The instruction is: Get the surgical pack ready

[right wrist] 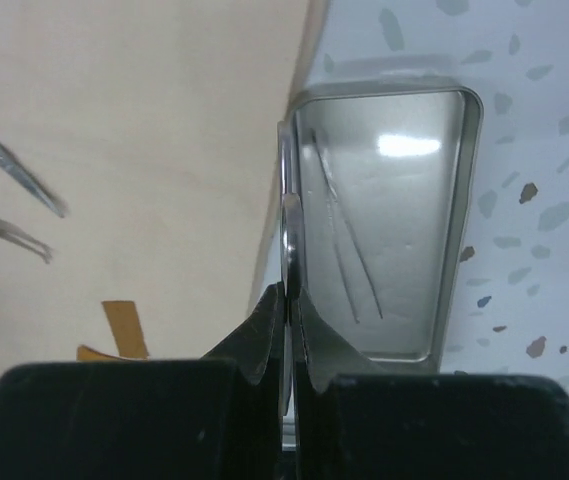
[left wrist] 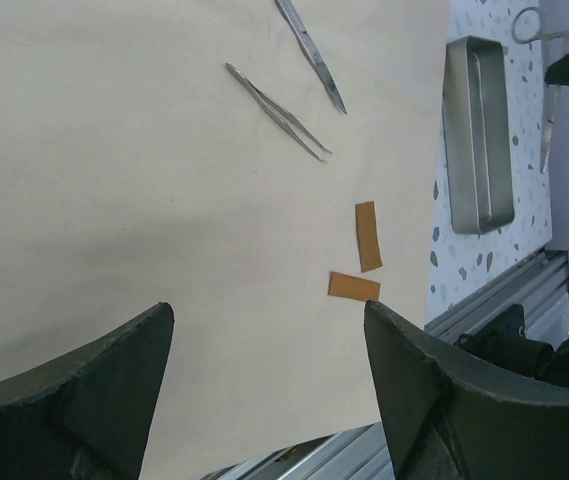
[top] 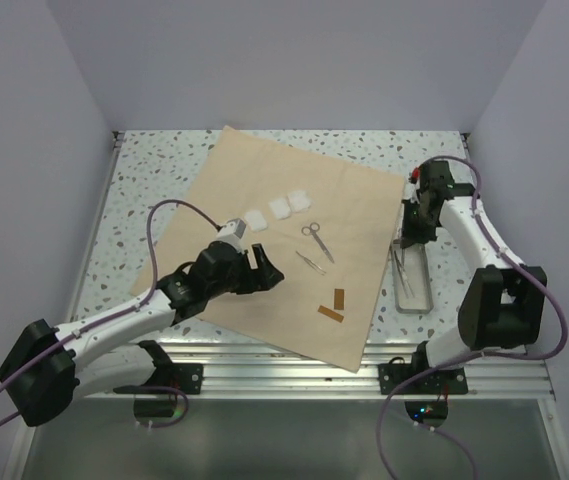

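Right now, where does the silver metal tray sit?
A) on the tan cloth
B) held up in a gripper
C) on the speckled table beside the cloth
C: the metal tray rests on the speckled table, just off the right edge of the tan cloth.

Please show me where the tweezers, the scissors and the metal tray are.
tweezers (left wrist: 276,112): left wrist view, the middle of its two arms.
scissors (top: 318,243): top external view, near the pivot.
metal tray (left wrist: 479,130): left wrist view, the bare floor inside the rim.
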You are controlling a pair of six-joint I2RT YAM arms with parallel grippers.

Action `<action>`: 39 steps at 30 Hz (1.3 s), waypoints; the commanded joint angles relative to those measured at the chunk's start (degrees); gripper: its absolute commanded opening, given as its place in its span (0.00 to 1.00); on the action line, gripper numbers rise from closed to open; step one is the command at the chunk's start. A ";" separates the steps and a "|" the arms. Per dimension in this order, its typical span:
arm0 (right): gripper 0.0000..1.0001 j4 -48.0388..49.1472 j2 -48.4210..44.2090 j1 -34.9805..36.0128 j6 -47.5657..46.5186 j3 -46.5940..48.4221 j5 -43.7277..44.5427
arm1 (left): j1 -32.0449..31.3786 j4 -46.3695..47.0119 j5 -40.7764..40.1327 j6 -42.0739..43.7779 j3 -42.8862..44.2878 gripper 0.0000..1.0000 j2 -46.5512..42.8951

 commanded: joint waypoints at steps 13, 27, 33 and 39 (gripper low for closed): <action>0.00 0.55 10.57 -4.39 -4.57 -2.14 -1.93 | 1.66 9.41 8.70 2.90 -2.32 0.79 0.40; 0.03 2.40 13.12 -5.36 -5.36 -3.21 -3.43 | 2.02 10.03 9.49 2.55 -2.68 0.77 0.93; 0.18 2.14 14.00 -5.54 -5.36 -2.33 -3.52 | 2.02 9.68 8.96 2.46 -2.85 0.77 0.57; 0.30 1.35 14.70 -5.54 -5.27 -0.74 -0.01 | 2.02 10.38 9.14 1.94 -3.12 0.77 1.36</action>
